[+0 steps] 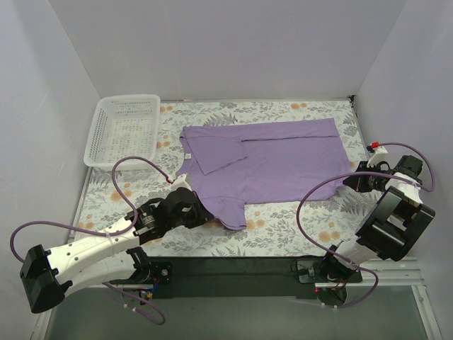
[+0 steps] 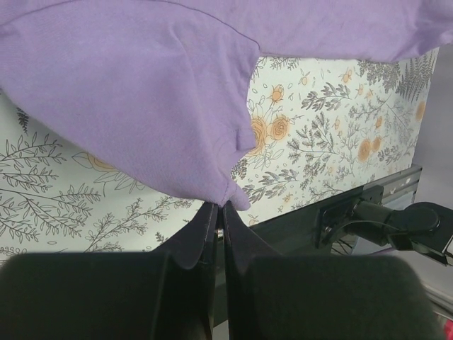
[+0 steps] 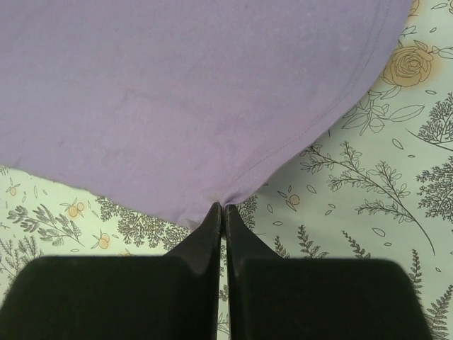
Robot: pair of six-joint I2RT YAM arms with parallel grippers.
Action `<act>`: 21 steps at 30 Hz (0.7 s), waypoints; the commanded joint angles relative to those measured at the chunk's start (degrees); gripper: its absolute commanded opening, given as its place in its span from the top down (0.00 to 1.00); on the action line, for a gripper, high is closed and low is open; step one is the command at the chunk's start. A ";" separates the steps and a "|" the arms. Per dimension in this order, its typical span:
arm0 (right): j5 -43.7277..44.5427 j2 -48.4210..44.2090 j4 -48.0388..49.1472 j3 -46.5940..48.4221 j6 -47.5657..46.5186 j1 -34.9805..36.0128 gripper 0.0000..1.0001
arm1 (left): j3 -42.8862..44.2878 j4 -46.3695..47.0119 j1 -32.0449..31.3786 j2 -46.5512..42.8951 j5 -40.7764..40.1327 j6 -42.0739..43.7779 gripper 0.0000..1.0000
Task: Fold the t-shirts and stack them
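Note:
The lavender t-shirt (image 1: 272, 159) lies spread on the floral cloth, one sleeve folded in over its body. My left gripper (image 1: 200, 209) is shut on the shirt's near left edge; in the left wrist view the fabric (image 2: 148, 99) rises from the closed gripper (image 2: 221, 207). My right gripper (image 1: 352, 172) is shut on the shirt's near right corner; in the right wrist view the hem (image 3: 212, 99) is pinched at the closed gripper (image 3: 223, 207).
A white mesh basket (image 1: 99, 138) stands at the back left, with nothing in it. The floral cloth (image 1: 283, 230) covers the table. White walls enclose the left, back and right. A black rail (image 1: 233, 273) runs along the near edge.

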 commanded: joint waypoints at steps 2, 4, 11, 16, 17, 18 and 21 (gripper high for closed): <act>-2.01 0.54 -0.46 2.47 0.20 -0.08 0.99 | 2.48 0.61 0.66 -0.49 -0.04 1.35 1.00; -2.01 0.72 -0.54 2.64 0.20 -0.08 0.99 | 2.39 0.52 0.84 -0.58 0.13 1.61 1.00; -2.54 1.95 -0.37 3.08 0.81 0.45 0.99 | 2.65 0.61 1.63 -0.58 0.40 2.31 1.00; -3.24 3.62 -0.28 4.22 1.78 0.63 0.99 | 3.44 0.61 2.59 -0.49 0.66 3.28 1.00; -3.33 3.71 -0.28 4.40 2.04 0.71 0.99 | 3.53 0.52 2.77 -0.49 0.66 3.45 1.00; -3.42 3.97 -0.37 4.58 2.05 0.80 0.99 | 3.79 0.35 2.95 -0.49 0.57 3.54 1.00; -3.33 4.76 -0.19 5.02 2.31 0.80 0.99 | 4.59 -0.09 3.74 -0.49 0.49 4.16 1.00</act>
